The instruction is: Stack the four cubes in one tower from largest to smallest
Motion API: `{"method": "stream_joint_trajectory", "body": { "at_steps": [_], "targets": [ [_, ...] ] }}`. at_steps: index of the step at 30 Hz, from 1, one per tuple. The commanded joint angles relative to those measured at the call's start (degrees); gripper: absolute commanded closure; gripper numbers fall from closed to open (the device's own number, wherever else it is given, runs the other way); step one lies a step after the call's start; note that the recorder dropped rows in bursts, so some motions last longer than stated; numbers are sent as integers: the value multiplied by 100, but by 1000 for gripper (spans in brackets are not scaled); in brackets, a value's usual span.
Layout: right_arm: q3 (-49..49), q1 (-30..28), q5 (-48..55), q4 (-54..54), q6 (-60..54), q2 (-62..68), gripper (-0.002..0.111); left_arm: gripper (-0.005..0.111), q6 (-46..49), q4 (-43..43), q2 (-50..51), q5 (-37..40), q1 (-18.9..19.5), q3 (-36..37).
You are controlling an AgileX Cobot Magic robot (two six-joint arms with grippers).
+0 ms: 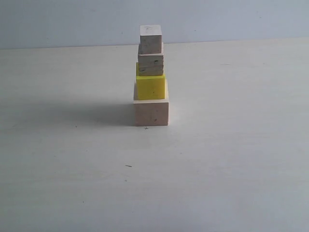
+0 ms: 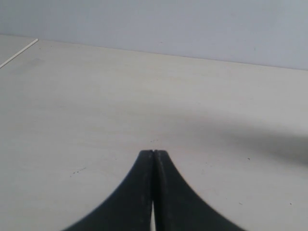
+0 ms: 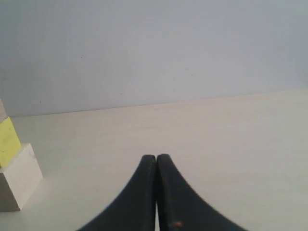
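**Four cubes stacked, both claws shut and empty**

Four cubes are counted, one of each kind, all joined in a single tower [image 1: 151, 77] near the middle of the table [image 1: 231, 164], toward its far edge. The large pale cube [image 1: 151, 112] is set at the base, the yellow cube [image 1: 150, 88] rests on it, the grained wood cube [image 1: 150, 63] sits on the yellow, and the smallest pale cube [image 1: 150, 38] is placed on top. No loose cube is seen anywhere on the table. The layers are slightly off-centre, but each one is fully carried by the cube beneath.

Two grippers are counted. The left gripper [image 2: 153, 153] is seen with its jaws pressed together, nothing between them, over bare table with no cube in its view. The right gripper [image 3: 156, 157] is likewise closed on nothing. In its wrist view only the base cube, part of the yellow cube and a sliver of the grained wood cube are caught at the frame edge, well apart from the fingertips. Neither arm is visible in the exterior view.

The stacking is judged complete, with the order from largest to smallest satisfied. No further pick is called for. Any next move is judged to need only that both arms be kept away from the tower, since a light knock could topple the upper cubes.
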Motion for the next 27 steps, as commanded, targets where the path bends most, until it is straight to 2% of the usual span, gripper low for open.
{"method": "stream_joint_trajectory", "body": {
  "at_steps": [1,10,27],
  "targets": [
    [26,-36,310,-331,-1,-39,108,107,-45,41,-36,-27,1,16],
    [26,-36,768,-476,-52,-39,108,107,-45,41,-36,-27,1,16],
    [26,-36,778,-476,-124,-39,108,107,-45,41,-36,-27,1,16]
  ]
}}
